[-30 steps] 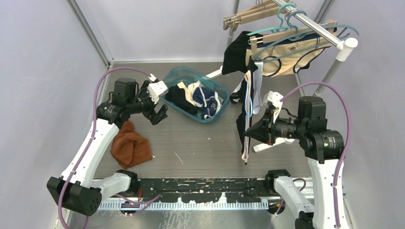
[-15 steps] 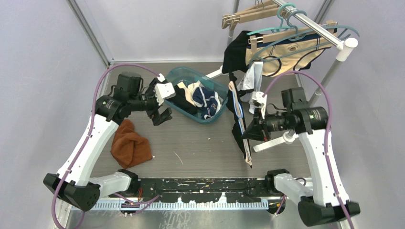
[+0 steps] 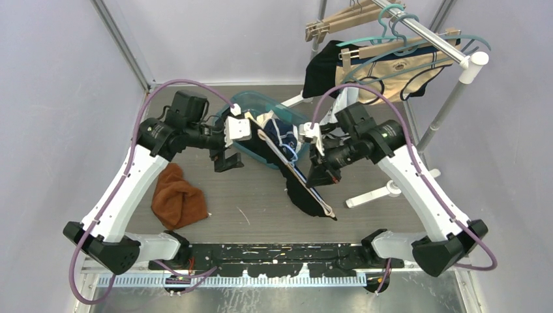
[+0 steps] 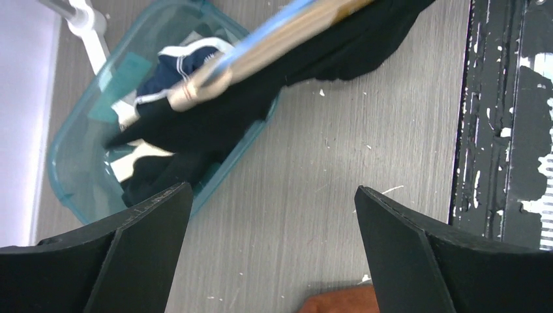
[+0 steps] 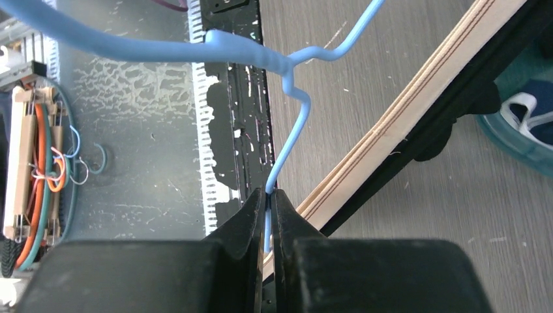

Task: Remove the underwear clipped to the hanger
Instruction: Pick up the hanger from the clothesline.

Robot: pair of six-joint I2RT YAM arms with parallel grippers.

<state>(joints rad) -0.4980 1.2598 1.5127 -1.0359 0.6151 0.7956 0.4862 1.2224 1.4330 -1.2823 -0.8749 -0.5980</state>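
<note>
- Since the earlier frame the right arm has swung left from the rack (image 3: 417, 31), and the hanger (image 5: 248, 53) with the underwear (image 3: 303, 195) has come with it to the middle of the table (image 3: 261, 195).
- The right gripper (image 5: 268, 195) is closed on the thin blue wire of the hanger, on one sloping arm to the side of its hook.
- The underwear, black, hangs slanted under the hanger. Its far end is over the near rim of the bin (image 3: 284, 111), and its near end points to the near edge of the table.
- I cannot tell if the underwear touches the table.
- The left gripper (image 4: 272, 189) is wide open and holds nothing. It stands just beside the left wall of the bin, near the underwear but apart from it.
- A brown cloth (image 3: 177, 195) lies near left, well apart from the underwear, with bare table between them.
- The rack's white foot (image 3: 372, 193) lies on the table right of the underwear, near it.
</note>
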